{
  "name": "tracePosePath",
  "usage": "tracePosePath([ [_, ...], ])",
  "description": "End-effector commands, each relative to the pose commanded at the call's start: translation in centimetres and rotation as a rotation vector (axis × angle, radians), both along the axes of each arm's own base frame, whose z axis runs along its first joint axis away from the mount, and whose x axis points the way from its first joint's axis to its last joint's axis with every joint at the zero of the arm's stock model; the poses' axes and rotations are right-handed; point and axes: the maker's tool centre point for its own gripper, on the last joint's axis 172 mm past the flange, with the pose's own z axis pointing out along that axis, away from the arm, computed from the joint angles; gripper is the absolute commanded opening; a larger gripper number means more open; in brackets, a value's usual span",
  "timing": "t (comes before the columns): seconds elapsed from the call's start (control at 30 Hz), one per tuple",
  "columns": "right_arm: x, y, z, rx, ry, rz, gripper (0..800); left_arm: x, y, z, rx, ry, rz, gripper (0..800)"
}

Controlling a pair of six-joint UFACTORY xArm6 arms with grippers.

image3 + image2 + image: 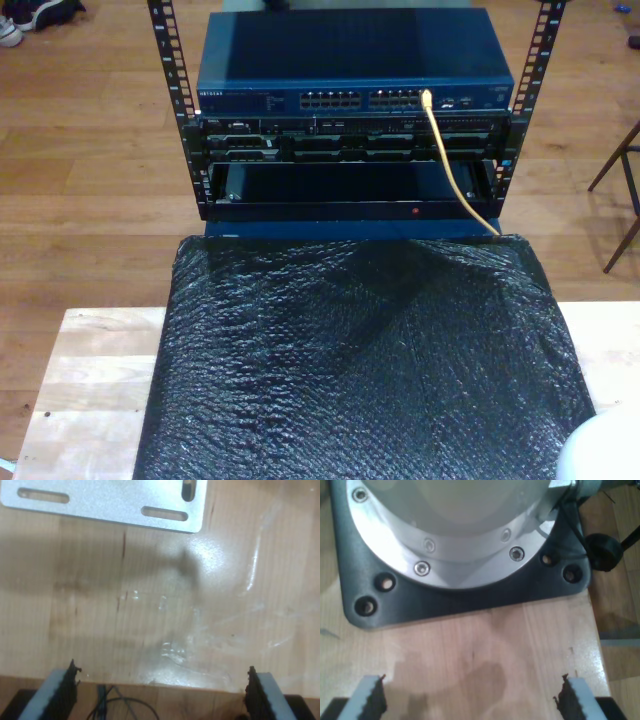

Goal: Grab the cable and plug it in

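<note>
Fingers of my first gripper [470, 700] and my second gripper [162, 692] are spread wide over bare tabletop [150, 605], grasping nothing. Cable [452, 165], well apart from both, hangs plugged into the switch [355, 62].

Rack [190, 150]: stands behind the desk [90, 370] in the exterior view, on the floor.
Switch [350, 60]: sits at the rack's top.
Cable [450, 165]: plugged into a switch port toward the exterior view's right, running down to the mat's [360, 370] far edge.
Mat: lies on the desk, before the rack.
Base plate [470, 600]: on the desk, ahead of my first gripper [472, 700].
Slotted plate [110, 505]: on the desk, ahead of my second gripper [160, 692].
</note>
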Motion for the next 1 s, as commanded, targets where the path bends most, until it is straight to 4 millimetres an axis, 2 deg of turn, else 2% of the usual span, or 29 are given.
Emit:
tracePosePath([
  [0.3, -0.3, 1.0, -2.6, 0.006, 0.006, -0.021, 799, 0.0, 0.0, 0.0, 0.002, 0.000, 0.000, 800],
  [1.0, -0.4, 1.0, -2.7, 0.003, 0.008, -0.028, 799, 0.0, 0.0, 0.0, 0.002, 0.000, 0.000, 800],
])
